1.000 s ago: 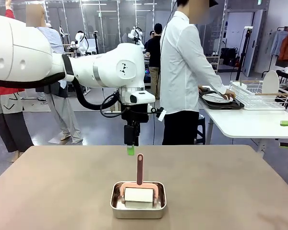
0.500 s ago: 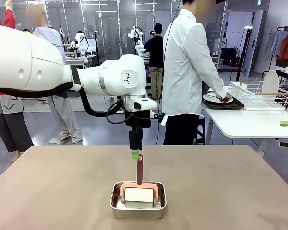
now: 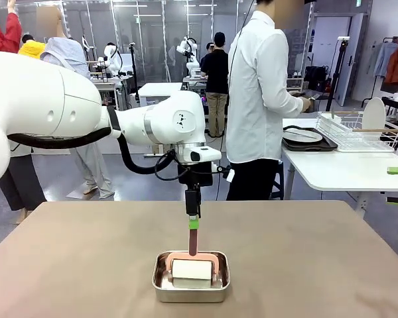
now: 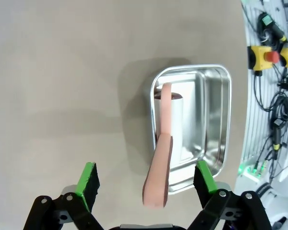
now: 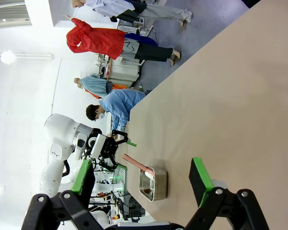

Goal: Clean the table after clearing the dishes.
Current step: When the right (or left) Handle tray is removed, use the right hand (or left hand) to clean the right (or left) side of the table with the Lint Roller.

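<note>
A lint roller with a pink handle (image 3: 193, 242) and a white roll (image 3: 191, 269) stands in a small steel tray (image 3: 160, 286) on the brown table (image 3: 305, 258). My left gripper (image 3: 194, 223) points straight down over the top of the handle. In the left wrist view it (image 4: 147, 180) is open, and the handle (image 4: 158, 179) rises between the green pads (image 4: 89, 181) without touching them. My right gripper (image 5: 140, 176) hangs open beside the table, holding nothing. The dishes, a white plate (image 3: 301, 135) on a dark tray (image 3: 324, 146), lie on the white side table.
A person in a white shirt (image 3: 255, 99) stands at the far edge, turned toward the white side table (image 3: 345, 169) with its wire rack (image 3: 358, 131). Other people stand farther back at the left. Bare tabletop lies all around the steel tray.
My left gripper has come down and a little right, from above the table behind the tray to the top of the roller's handle. The person has let go of the dish tray and straightened up.
</note>
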You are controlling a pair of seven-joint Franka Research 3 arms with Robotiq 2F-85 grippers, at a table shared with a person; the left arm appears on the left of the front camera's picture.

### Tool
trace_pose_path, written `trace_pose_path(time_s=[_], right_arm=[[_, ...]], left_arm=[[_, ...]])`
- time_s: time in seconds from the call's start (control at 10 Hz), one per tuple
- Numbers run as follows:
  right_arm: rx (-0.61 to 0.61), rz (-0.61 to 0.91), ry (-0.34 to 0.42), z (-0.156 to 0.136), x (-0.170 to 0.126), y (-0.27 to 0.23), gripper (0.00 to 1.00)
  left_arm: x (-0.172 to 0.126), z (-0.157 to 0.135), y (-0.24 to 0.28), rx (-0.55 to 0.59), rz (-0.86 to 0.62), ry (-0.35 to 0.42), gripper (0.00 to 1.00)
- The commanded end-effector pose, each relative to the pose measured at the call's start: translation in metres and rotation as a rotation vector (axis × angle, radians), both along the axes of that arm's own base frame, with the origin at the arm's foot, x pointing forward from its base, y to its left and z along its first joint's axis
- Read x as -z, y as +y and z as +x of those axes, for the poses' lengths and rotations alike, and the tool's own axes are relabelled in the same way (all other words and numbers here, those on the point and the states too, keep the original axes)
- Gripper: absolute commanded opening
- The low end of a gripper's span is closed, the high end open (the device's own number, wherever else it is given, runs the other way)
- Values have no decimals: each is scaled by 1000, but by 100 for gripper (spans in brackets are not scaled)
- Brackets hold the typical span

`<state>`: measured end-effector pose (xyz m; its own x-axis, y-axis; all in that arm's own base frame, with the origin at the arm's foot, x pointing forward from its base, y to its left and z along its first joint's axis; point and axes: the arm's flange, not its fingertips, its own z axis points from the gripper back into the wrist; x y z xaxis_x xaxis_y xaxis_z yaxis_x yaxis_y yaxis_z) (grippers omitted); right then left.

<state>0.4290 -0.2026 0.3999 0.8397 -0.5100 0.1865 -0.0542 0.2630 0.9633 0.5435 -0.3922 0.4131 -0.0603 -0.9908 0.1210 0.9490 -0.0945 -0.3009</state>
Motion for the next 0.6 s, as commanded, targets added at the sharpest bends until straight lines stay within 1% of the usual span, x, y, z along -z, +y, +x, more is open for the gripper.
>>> trace_pose_path(time_s=[0.0, 0.1, 0.2, 0.3, 0.4, 0.5], right_arm=[[-10, -6, 0, -2, -3, 1, 100], [-10, -6, 0, -2, -3, 1, 100], [-10, -6, 0, -2, -3, 1, 100], [-10, -6, 0, -2, -3, 1, 100], [-10, -6, 0, -2, -3, 1, 100], [-10, -6, 0, -2, -3, 1, 100]], left_arm=[[-1, -3, 0, -20, -9, 79, 100], [3, -4, -1, -25, 24, 108, 100], [6, -4, -2, -24, 42, 113, 82], [8, -5, -2, -21, 52, 119, 68], [10, -5, -3, -23, 57, 123, 36], [10, -5, -3, -24, 50, 133, 10]])
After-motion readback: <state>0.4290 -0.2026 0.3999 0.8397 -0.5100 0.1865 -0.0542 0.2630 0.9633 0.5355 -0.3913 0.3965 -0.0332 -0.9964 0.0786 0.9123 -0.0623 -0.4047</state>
